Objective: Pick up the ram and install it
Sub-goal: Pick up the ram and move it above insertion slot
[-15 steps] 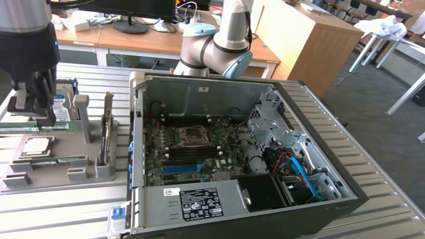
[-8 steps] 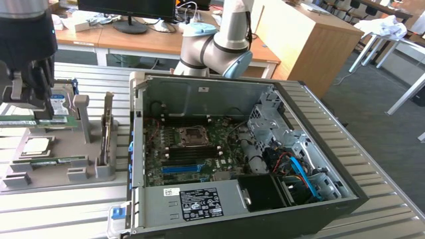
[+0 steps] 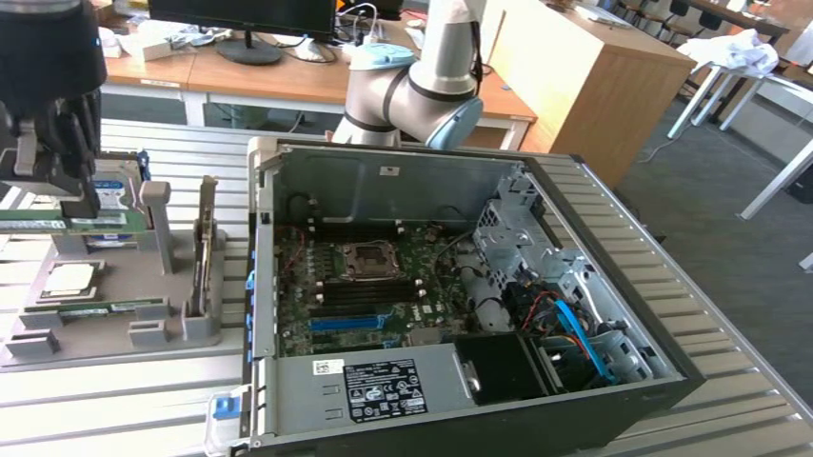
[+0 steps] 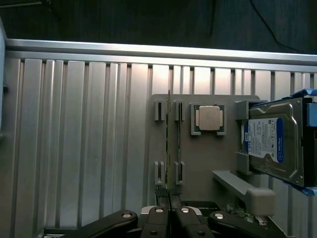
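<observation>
Holds the ram (image 3: 32,226) (image 4: 168,144) in the gripper (image 3: 57,214) (image 4: 170,210), fingertips drawn together onto the thin board and nipping it edge-on. Carries it level, up above the grey holder (image 3: 114,333) (image 4: 208,163) rather than in it, toward that holder's edge nearest the exterior camera. Points the tool straight down, and folds the grey, blue-capped arm (image 3: 420,86) up behind the far wall of the open computer case (image 3: 381,181). Below, on the holder: a second stick (image 3: 121,307) of the same kind lying in its slot across the middle, a square silver processor (image 3: 70,279) (image 4: 209,118) seated just beyond it, a blue-labelled hard drive (image 3: 114,195) (image 4: 275,141) propped at the far edge. Under all of it, a ribbed metal table (image 3: 128,400) (image 4: 74,139), holder toward its edge at the exterior view's left, case on its side across the middle with the motherboard (image 3: 368,286) bared upward. Beyond the table's far edge, wooden desks (image 3: 254,71), a monitor (image 3: 242,14) on its stand, and grey floor (image 3: 711,171) running off to the exterior view's right.
</observation>
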Motion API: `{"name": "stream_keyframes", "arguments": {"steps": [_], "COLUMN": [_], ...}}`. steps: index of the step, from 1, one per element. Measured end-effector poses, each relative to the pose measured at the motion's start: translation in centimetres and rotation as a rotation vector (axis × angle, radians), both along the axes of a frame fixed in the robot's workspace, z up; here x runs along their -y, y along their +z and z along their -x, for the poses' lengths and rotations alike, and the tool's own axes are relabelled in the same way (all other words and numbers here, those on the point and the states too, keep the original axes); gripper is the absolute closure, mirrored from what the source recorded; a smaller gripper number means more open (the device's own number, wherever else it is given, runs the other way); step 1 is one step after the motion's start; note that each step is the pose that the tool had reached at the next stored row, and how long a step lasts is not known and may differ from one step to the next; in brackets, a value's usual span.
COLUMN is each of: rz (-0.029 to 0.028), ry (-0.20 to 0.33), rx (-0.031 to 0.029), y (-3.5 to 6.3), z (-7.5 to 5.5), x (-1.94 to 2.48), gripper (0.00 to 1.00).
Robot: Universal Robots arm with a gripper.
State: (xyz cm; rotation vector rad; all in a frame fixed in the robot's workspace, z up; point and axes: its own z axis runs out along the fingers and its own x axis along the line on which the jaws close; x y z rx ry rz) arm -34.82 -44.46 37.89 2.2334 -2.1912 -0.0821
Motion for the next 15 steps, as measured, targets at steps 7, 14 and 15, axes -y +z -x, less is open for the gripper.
{"name": "stream_keyframes", "arguments": {"steps": [7, 14, 15], "rz": [0.0000, 0.0000, 0.0000], "ry": [0.000, 0.000, 0.000], "rx": [0.0000, 0.0000, 0.0000], "y": [1.06, 1.59, 1.60], "z": [0.0, 0.0, 0.0], "x": [0.00, 0.00, 0.00], "gripper": [0.89, 0.89, 0.89]}}
